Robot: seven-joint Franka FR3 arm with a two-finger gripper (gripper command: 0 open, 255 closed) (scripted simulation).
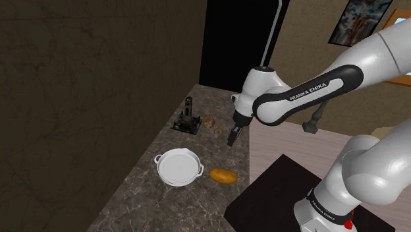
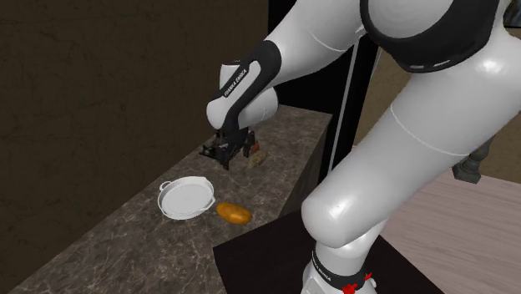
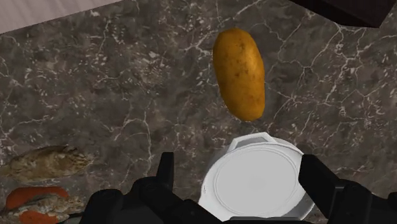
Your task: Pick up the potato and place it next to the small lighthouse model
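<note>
The potato [image 1: 222, 175] is an orange-brown oval lying on the dark marbled counter [image 1: 145, 191], just beside the white two-handled pan [image 1: 178, 166]. The small lighthouse model [image 1: 188, 116], a dark slender tower on a dark base, stands farther back near the wall. My black gripper [image 1: 233, 136] hangs open above the counter between the model and the potato, touching nothing. In the wrist view the potato [image 3: 239, 73] lies beyond the pan [image 3: 259, 191], and my gripper [image 3: 240, 164] has its fingers [image 3: 167, 175] spread wide. From the second exterior view the potato [image 2: 234, 213] sits right of the pan [image 2: 187, 198].
Two small food-like pieces [image 1: 209, 122] lie beside the lighthouse model; in the wrist view one is brownish [image 3: 48, 162] and one orange-red [image 3: 38, 207]. A brown wall runs along the counter's far side. A black area [image 1: 227, 39] shows behind the counter's end.
</note>
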